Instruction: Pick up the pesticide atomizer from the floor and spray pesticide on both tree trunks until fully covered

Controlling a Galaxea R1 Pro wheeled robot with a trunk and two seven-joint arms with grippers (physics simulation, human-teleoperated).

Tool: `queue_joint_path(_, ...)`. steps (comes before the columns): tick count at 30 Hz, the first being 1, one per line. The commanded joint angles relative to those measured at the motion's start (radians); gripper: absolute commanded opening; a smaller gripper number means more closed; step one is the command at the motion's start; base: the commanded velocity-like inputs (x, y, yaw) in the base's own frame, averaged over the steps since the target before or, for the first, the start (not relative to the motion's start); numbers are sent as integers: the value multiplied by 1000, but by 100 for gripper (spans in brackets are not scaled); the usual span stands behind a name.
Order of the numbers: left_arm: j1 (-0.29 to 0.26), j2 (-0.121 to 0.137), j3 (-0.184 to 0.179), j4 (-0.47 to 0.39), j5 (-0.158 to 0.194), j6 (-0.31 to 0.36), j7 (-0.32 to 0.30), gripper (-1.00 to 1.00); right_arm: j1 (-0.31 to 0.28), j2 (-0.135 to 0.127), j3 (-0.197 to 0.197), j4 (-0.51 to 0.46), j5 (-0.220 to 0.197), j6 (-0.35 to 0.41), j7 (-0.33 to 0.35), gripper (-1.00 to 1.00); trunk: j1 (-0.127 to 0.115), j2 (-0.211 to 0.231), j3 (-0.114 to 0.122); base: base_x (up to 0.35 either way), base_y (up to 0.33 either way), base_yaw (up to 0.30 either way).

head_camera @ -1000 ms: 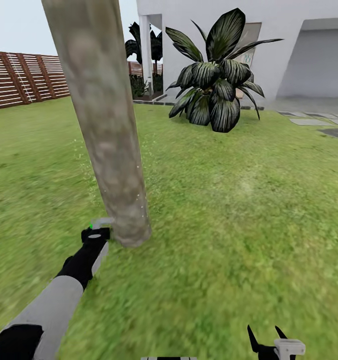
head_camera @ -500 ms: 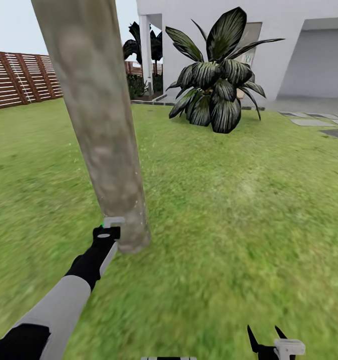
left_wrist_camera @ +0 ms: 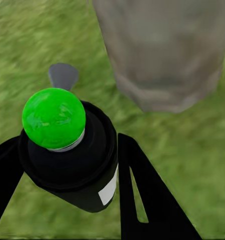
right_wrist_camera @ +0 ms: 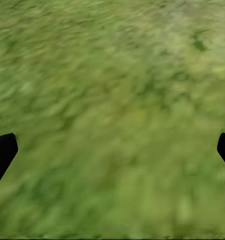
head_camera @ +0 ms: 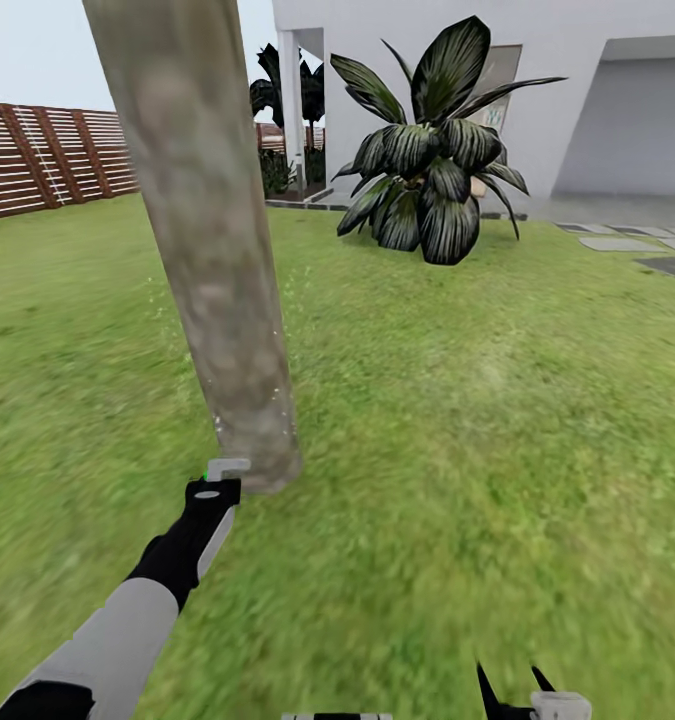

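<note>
Our left gripper (left_wrist_camera: 67, 165) is clamped on the pesticide atomizer (left_wrist_camera: 72, 160), black fingers (left_wrist_camera: 142, 195) hugging the dark bottle on both sides, with its bright green cap facing the wrist cam and a small white label on the side. From the head cam, the left gripper (head_camera: 213, 492) sits low at the end of the outstretched arm, and the atomizer's (head_camera: 223, 468) whitish top with the green spot is right up against the base of the tree trunk (head_camera: 207, 250). The wrist cam shows the tree trunk (left_wrist_camera: 167, 50) just past the bottle, narrowing a bit where it meets the grass (left_wrist_camera: 192, 150).

Our right gripper (head_camera: 515, 692) pokes in at the bottom edge of the head view, its 2 dark fingers spread apart over bare lawn (right_wrist_camera: 112, 120).

Further out there's a broad-leaved plant (head_camera: 427, 170) in front of the white house (head_camera: 577, 90), grey stepping stones (head_camera: 617, 243) off to the right, and the brown slat fence (head_camera: 47, 155) on the left.
</note>
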Motion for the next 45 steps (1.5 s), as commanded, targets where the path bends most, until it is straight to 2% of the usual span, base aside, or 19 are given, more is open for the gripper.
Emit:
queue_joint_path(1,6,-1,0,-6,-1,0,0,-100,0,0,0,0,0,0,0,100,0,0,0,-309,0,0)
queue_joint_path(3,17,-3,-2,-17,-1,-1,-1,-100,0,0,0,0,0,-1,2,100,0,0,0,-113,0,0)
queue_joint_path(4,84,-7,-5,-31,-1,-1,-3,-100,0,0,0,0,0,-2,2,100,0,0,0,-23,0,0)
queue_joint_path(7,78,-28,-10,-29,-3,0,-40,-100,0,0,0,0,-1,-2,1,100,0,0,0,-5,0,0)
queue_joint_path(8,72,-29,-10,-28,-3,1,-127,-100,0,1,0,0,-1,-2,1,100,0,0,0,0,0,0)
queue_joint_path(9,70,-26,-9,-26,-3,1,-176,-100,0,0,-1,0,-1,-2,1,100,0,0,0,0,0,0)
queue_joint_path(12,68,-22,-10,-27,-4,21,-213,-100,0,-1,-1,-2,-1,-4,2,100,0,0,0,0,0,0)
queue_joint_path(14,67,-22,-9,-37,-3,100,-220,-100,0,-2,0,-1,-1,-2,3,100,0,0,0,0,0,0)
queue_joint_path(17,64,-17,-8,-41,-2,125,-223,-100,0,-2,0,0,-2,-2,4,100,0,0,0,0,0,0)
queue_joint_path(19,27,-17,-8,-40,-3,142,-225,-100,0,-2,-1,-1,-2,-3,3,100,0,0,0,0,0,0)
queue_joint_path(20,11,-19,-9,-41,-6,182,-225,-100,0,-2,-1,-1,-2,-3,2,100,0,0,0,0,0,0)
queue_joint_path(22,0,-20,-10,-52,-9,219,-225,-100,0,-2,-1,-1,-2,-3,1,100,0,0,0,0,0,0)
queue_joint_path(25,-5,-16,-8,-93,-12,234,-225,-100,0,-2,-2,-2,-2,-3,1,100,0,0,0,-101,0,0)
queue_joint_path(30,-18,-26,-7,-138,-5,238,-224,-100,0,-2,-1,-2,-2,-3,1,100,0,0,0,-182,0,0)
queue_joint_path(33,-56,-29,-7,-186,-3,293,-221,-100,0,-2,-1,-2,-2,-3,1,100,0,0,0,-12,0,0)
queue_joint_path(36,-80,-9,-2,-208,-5,316,-222,-100,0,-2,-1,-2,-2,-3,1,100,0,0,0,0,0,0)
queue_joint_path(38,-84,30,-1,-234,0,348,-223,-100,0,-2,-1,-2,-2,-3,1,100,0,0,0,0,0,0)
queue_joint_path(42,-86,25,-7,-246,2,357,-222,-100,0,-2,-1,-2,-2,-3,1,100,0,0,0,-178,0,0)
queue_joint_path(45,-94,-9,-10,-248,-1,358,-221,-100,0,-2,-1,-2,-2,-3,1,100,0,0,0,-215,0,0)
